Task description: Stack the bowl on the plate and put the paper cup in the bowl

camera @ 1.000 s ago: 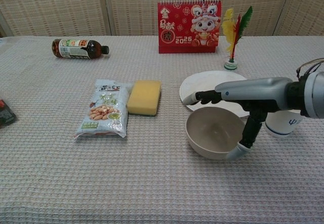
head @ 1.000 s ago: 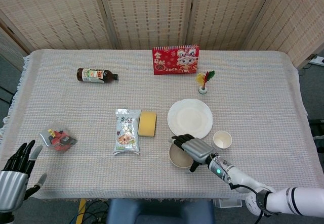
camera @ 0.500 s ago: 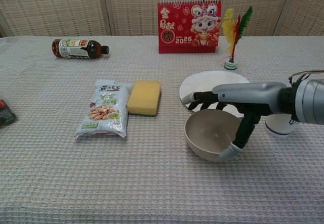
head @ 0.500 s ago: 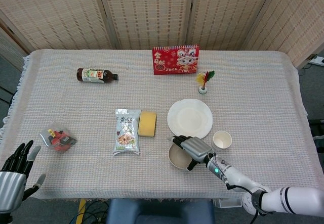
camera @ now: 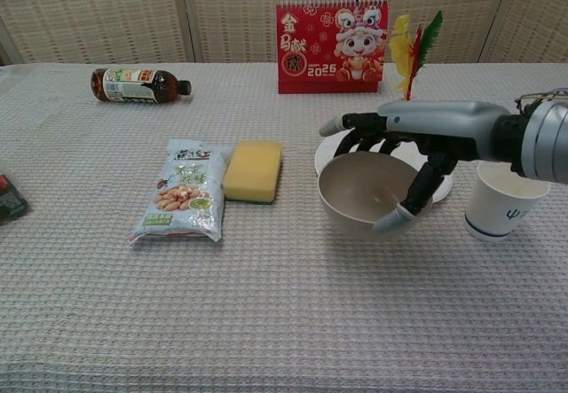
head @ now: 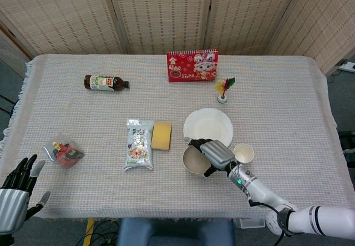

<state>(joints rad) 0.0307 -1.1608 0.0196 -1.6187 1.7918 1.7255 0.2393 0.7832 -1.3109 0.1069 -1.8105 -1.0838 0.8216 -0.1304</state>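
Beige bowl (camera: 364, 193): held by the right robot hand (camera: 417, 149), fingers over the far rim and thumb at the near rim, tilted towards the camera; in the chest view it looks raised off the worktop (camera: 266, 322), at the near edge of the plate

White plate (head: 208, 129): flat on the worktop, just behind the bowl, partly hidden by it in the chest view

Paper cup (camera: 501, 200): upright, just right of the bowl, apart from the hand

Left robot hand (head: 19, 182): at the near left edge, fingers spread, holding nothing

Other items: snack packet (camera: 182, 189) touching yellow sponge (camera: 253, 169); bottle (camera: 138, 84) on its side; red calendar (camera: 332, 45); feather shuttlecock (camera: 410, 60)
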